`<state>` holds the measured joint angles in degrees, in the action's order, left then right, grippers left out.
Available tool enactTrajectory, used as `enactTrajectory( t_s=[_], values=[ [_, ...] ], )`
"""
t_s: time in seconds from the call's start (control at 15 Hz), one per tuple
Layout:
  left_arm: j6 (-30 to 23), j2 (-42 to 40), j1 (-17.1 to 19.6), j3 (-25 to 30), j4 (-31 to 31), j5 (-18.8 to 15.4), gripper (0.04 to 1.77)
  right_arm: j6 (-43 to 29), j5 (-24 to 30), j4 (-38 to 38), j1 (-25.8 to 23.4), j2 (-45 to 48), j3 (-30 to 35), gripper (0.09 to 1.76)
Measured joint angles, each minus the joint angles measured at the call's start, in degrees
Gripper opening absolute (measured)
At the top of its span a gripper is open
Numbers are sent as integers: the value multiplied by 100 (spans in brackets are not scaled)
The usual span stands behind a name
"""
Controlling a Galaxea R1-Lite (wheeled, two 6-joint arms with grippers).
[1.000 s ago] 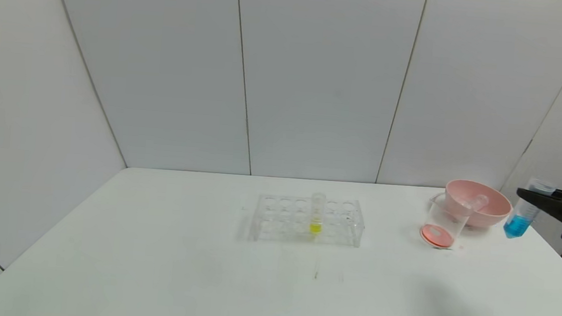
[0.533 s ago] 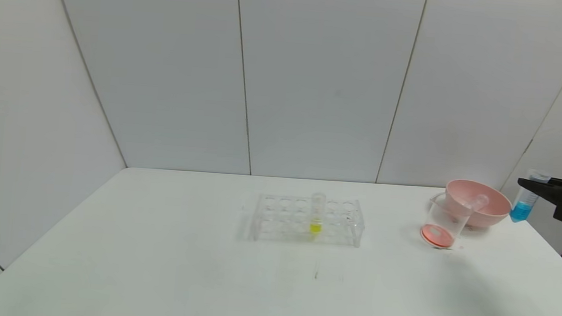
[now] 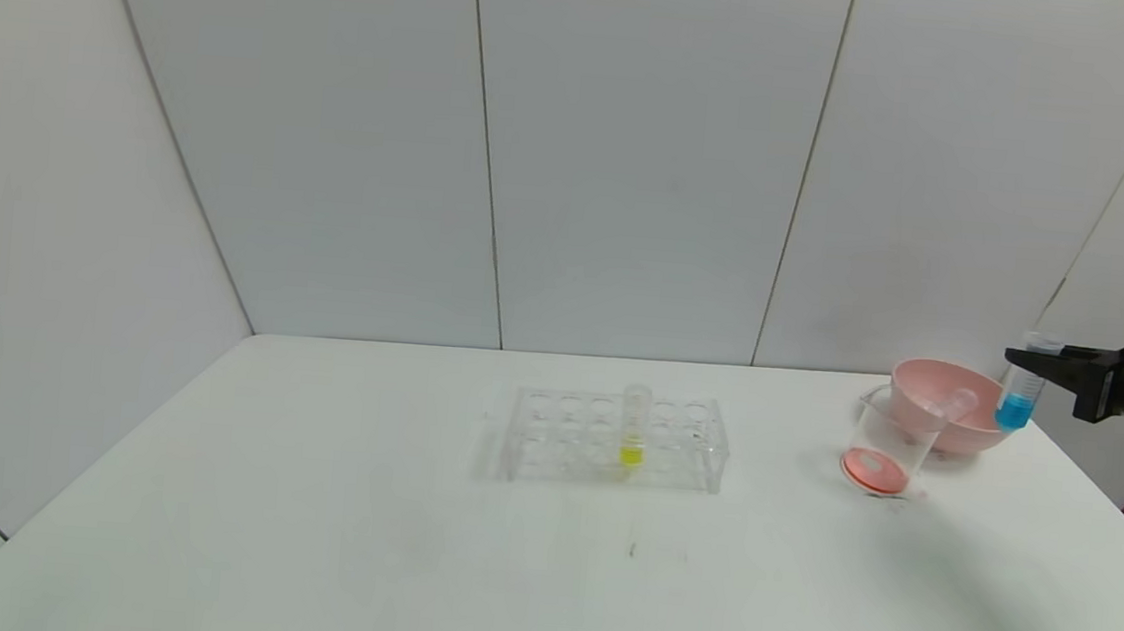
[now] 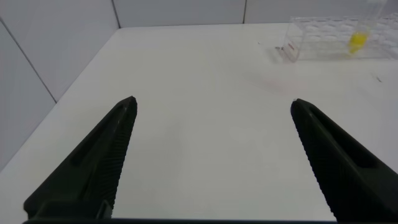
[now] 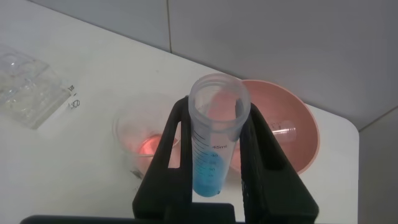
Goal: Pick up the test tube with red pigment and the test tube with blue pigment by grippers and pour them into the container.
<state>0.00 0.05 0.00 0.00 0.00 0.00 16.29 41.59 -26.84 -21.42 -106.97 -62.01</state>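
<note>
My right gripper (image 3: 1018,357) is shut on the test tube with blue pigment (image 3: 1015,403) and holds it nearly upright in the air, above the near right rim of the pink bowl. In the right wrist view the tube (image 5: 214,155) stands between the fingers (image 5: 173,144). The container (image 3: 881,443), a clear beaker, stands left of the bowl with orange-red liquid in its bottom; it also shows in the right wrist view (image 5: 144,138). No tube with red liquid is in view. My left gripper (image 4: 212,102) is open and empty over bare table.
The pink bowl (image 3: 964,429) stands at the table's far right with an empty clear tube (image 3: 952,401) lying in it. The clear rack (image 3: 552,437) stands mid-table and holds a yellow tube (image 3: 633,433). The table's right edge is close to the bowl.
My right gripper has moved forward with the blue tube, from beside the bowl's right side to over its rim. Nothing else has moved.
</note>
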Motion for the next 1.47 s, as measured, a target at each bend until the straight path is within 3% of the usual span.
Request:
enactTrajectory(
  t_s=[0.33, 0.8, 1.13, 1.47],
  values=[
    [0, 0, 0, 0, 0, 0, 176, 267, -311, 994, 158, -217, -684, 50],
    [0, 0, 0, 0, 0, 0, 176, 3035, -523, 4636, 279, -702, -2990, 50],
    [0, 0, 0, 0, 0, 0, 176, 4170, -1420, 5615, 613, -1084, -4090, 50],
    [0, 0, 0, 0, 0, 0, 176, 4469, -2222, 7055, 1024, -1292, -5047, 50]
  ],
)
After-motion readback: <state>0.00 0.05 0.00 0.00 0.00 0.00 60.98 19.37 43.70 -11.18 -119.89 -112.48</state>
